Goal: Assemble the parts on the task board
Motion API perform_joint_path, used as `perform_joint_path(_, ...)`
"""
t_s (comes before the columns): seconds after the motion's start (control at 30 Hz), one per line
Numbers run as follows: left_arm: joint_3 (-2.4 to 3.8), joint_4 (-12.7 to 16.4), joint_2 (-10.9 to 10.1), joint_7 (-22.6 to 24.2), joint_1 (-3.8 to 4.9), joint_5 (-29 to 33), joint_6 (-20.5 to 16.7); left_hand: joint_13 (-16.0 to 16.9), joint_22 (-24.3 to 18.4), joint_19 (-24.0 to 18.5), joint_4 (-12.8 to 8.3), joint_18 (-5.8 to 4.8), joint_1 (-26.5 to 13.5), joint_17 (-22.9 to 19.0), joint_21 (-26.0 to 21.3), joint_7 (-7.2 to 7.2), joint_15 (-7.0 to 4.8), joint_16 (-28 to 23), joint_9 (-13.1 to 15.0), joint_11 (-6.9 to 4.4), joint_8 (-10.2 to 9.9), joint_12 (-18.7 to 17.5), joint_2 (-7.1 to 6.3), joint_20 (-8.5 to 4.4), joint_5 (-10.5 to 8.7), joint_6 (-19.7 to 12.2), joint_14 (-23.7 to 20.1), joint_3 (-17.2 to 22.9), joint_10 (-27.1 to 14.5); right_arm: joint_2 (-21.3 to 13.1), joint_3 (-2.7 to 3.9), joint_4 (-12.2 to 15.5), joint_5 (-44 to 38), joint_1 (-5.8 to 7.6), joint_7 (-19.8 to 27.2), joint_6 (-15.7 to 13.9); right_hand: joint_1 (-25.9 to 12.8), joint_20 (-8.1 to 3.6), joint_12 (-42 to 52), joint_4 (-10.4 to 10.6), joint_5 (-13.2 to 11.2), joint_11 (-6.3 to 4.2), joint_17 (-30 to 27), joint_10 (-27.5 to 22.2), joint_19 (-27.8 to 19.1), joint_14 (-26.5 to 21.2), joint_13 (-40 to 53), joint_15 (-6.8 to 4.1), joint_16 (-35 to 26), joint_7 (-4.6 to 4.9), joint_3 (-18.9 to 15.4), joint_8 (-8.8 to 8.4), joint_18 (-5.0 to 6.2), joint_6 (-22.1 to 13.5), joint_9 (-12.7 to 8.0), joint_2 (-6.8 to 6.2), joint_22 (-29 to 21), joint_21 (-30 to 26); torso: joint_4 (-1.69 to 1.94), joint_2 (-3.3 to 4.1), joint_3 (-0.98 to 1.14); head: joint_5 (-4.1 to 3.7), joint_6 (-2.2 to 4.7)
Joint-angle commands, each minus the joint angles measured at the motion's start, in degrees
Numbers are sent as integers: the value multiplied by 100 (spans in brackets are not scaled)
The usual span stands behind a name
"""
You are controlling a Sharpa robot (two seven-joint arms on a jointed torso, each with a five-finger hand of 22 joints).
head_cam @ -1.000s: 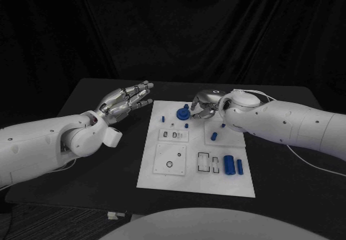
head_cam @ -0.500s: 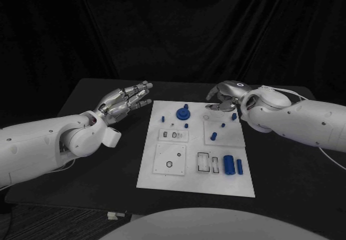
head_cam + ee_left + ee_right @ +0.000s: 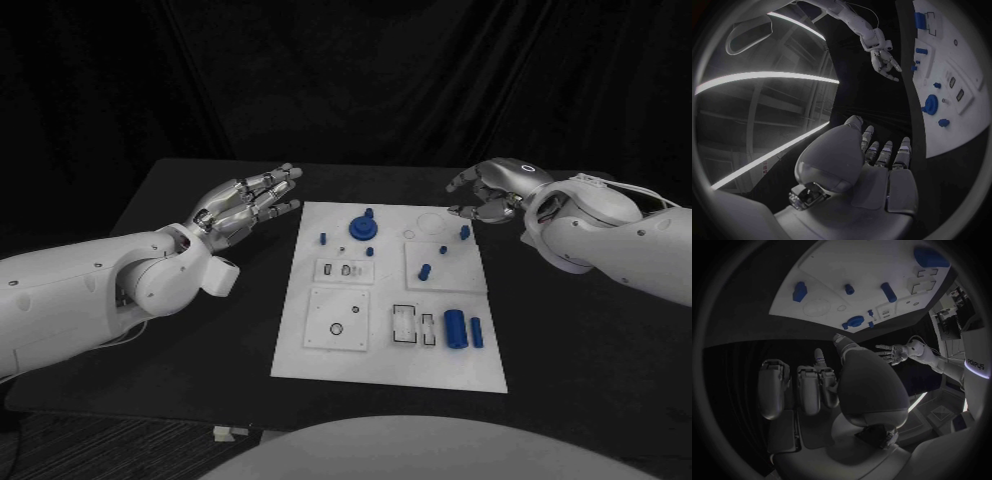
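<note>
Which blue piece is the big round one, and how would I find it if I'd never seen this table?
Find the white task board in the middle of the black table, then look at its far end, between the two robot hands. The big round blue piece stands there, left of the middle. It is a wide disc with a knob on top, while the blue pieces around it are small thin pegs.

From the head we look down on the black table point(image 3: 188, 300) with the task board point(image 3: 392, 365) at centre, while each wrist camera sits close behind its own hand facing the board, so all three views share the board, and each wrist view catches the opposite hand.
</note>
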Motion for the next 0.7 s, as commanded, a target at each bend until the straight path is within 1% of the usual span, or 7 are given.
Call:
perform_joint_path(0.03,5,2,21,67,-15,5,72,6,7,35,-4,45,66,7,35,50,33,23,6,39,20,13,-3,-16,24,-5,20,33,5,-78,3,22,-30,-31,-163,-178,13,-28,20,11,-26,-56,1509,596,217,601,1506,-34,17,-5,-40,-15,-83,-22,-5,-36,1225,22,3,1,1,-31,0)
perform_joint_path(0.13,5,-1,26,70,-20,5,77,6,7,36,-4,45,67,8,36,51,37,25,5,41,18,13,-4,-16,25,-13,23,36,5,-136,2,12,-29,-68,-149,-209,4,-33,20,50,-49,-60,1509,596,215,601,1506,-39,17,-10,-59,-1,-83,-20,-4,-60,1225,18,3,-1,-3,-24,0)
perform_joint_path(0.17,5,-3,27,70,-22,5,77,6,7,36,-4,45,67,8,36,51,37,25,5,41,18,13,-4,-16,25,-13,23,36,5,-155,2,8,-29,-83,-143,-224,-6,-38,20,110,-113,-64,1509,596,217,601,1506,-44,17,-12,-82,20,-83,-16,-3,-82,1228,20,2,-1,-3,-22,0)
perform_joint_path(0.37,5,-17,28,71,-32,5,80,6,7,36,-4,45,67,8,36,51,37,25,5,41,18,13,-4,-16,25,-13,23,36,5,-216,1,-16,-27,-146,-140,-242,-7,-43,20,190,-187,-67,1509,596,218,601,1506,-47,17,-15,-110,44,-84,-17,-3,-112,1231,18,6,6,1,-35,0)
perform_joint_path(0.47,5,-23,30,72,-39,5,85,6,7,36,-4,45,67,8,36,51,37,25,5,41,18,13,-4,-16,25,-13,23,36,5,-216,1,-46,-26,-179,-142,-216,-2,-45,20,215,-212,-67,1509,596,218,601,1506,-48,17,-15,-118,52,-84,-18,-2,-122,1232,17,6,7,1,-48,0)
perform_joint_path(0.7,5,-26,33,81,-62,5,96,6,7,36,-4,45,67,8,36,51,37,25,5,41,18,13,-4,-16,25,-13,23,36,5,-163,1,-158,-26,-282,-116,-169,21,-47,20,245,-258,-68,1509,596,217,601,1506,-49,17,-16,-129,60,-83,-28,-4,-143,1233,14,5,7,1,-52,2)
